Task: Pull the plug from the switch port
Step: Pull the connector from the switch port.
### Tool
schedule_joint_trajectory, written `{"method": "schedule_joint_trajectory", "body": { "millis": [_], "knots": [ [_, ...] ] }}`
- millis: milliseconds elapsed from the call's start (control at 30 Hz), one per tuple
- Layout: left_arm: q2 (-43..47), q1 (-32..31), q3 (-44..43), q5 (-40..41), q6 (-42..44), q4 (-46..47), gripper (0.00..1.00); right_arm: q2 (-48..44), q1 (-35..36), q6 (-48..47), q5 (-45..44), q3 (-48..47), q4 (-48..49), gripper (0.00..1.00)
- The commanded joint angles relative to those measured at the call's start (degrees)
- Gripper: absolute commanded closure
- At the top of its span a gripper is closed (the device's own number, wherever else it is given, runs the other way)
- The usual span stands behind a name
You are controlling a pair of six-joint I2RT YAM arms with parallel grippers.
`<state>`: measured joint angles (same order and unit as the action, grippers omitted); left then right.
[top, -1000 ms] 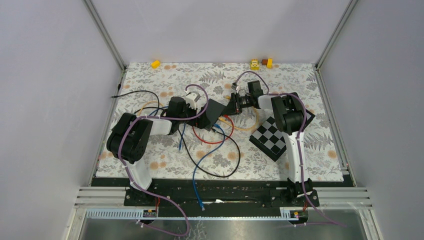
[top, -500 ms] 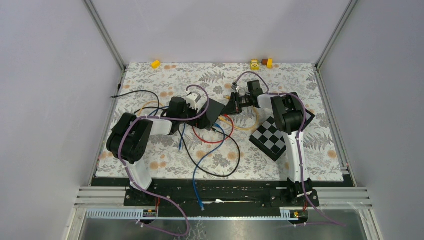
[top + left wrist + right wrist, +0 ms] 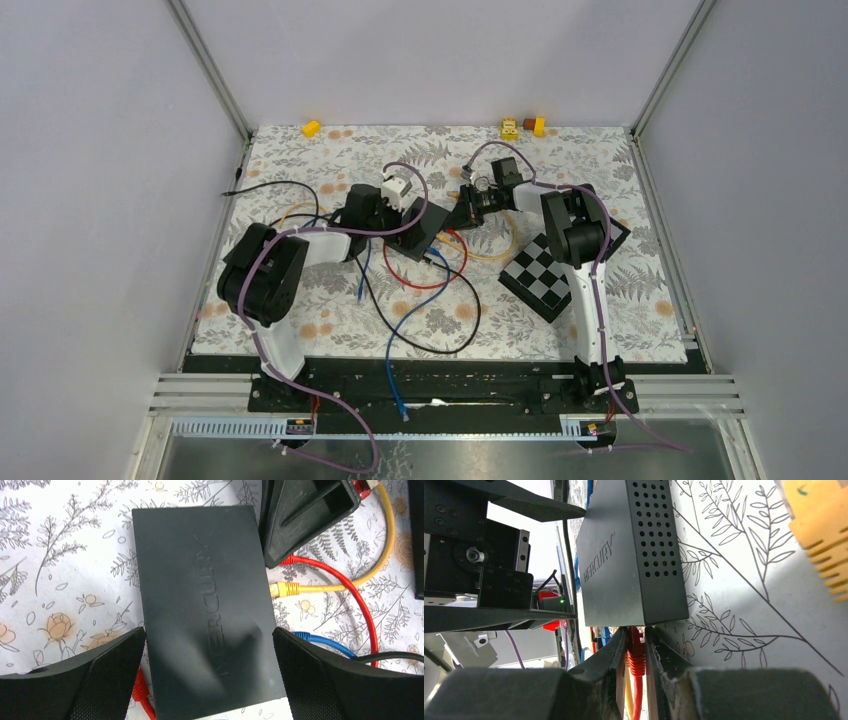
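The switch [image 3: 205,605] is a flat black box marked MERCURY, lying mid-table [image 3: 434,226]. My left gripper [image 3: 209,680] is open wide and straddles it, one finger along each long side; contact cannot be judged. A red plug [image 3: 636,652] sits in a port on the switch's [image 3: 624,555] long side. My right gripper [image 3: 636,632] is shut on that plug, its fingertips right against the switch. From above, the right gripper [image 3: 463,214] sits at the switch's right side and the left gripper [image 3: 410,210] at its left.
A yellow plug [image 3: 285,588] and a blue plug [image 3: 305,636] enter the same side of the switch. Red, blue and black cables loop over the mat [image 3: 430,290]. A checkered box [image 3: 545,275] lies under the right arm. Yellow blocks [image 3: 312,128] sit at the back.
My left gripper has edged slightly back while staying open. The right gripper has narrowed onto the red plug and edged slightly back.
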<state>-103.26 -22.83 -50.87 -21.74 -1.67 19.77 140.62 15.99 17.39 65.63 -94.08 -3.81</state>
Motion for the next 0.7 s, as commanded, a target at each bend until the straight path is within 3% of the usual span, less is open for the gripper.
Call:
{"method": "schedule_joint_trajectory", "body": {
  "millis": [0,300,667],
  "knots": [
    [-1.22,-0.85,-3.55,1.01,1.23,4.14,0.01,2.78,-0.56,-4.04,-5.72,-1.57,-2.95,0.85],
    [-5.34,-6.96,-10.67,12.17,7.23,-0.85,0.01,3.02,-0.52,-4.29,-5.16,-1.44,-2.70,0.86],
    [-9.45,-10.03,-14.03,23.36,11.75,-5.05,0.01,2.61,-0.52,-4.18,-5.21,-1.28,-2.74,0.87]
  ]
}}
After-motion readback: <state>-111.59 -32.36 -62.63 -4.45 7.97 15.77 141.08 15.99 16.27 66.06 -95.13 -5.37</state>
